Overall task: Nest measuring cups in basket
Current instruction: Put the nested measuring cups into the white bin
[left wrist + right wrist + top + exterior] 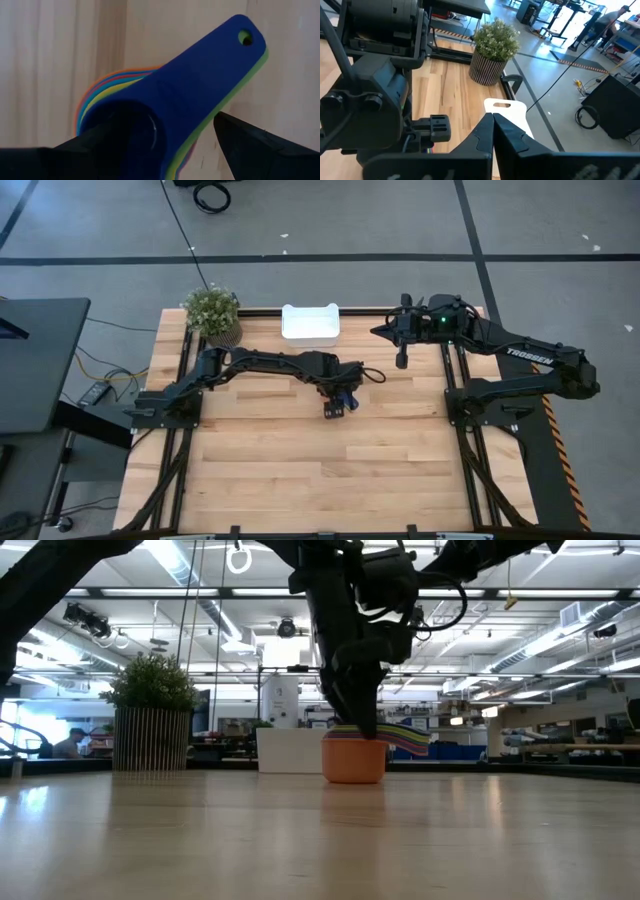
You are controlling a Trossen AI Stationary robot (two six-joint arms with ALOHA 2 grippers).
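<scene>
High view, from the left: a potted plant (212,313) stands at the far edge of the wooden surface (300,470), and just beside it the white basket (310,323), which looks to hold nothing, though its floor is hard to make out. Near the middle, the left pincer (338,402) is down over the measuring cups (346,397), mostly hidden there beneath the arm. The low view shows them nested in one stack on the surface, the orange cup (354,760) outermost, well apart from the basket. The left wrist view shows the dark blue cup (200,90) uppermost, the fingers standing apart, one over its bowl and the other beside its handle. The right pincer (401,361), fingers together, holds nothing at the far right.
</scene>
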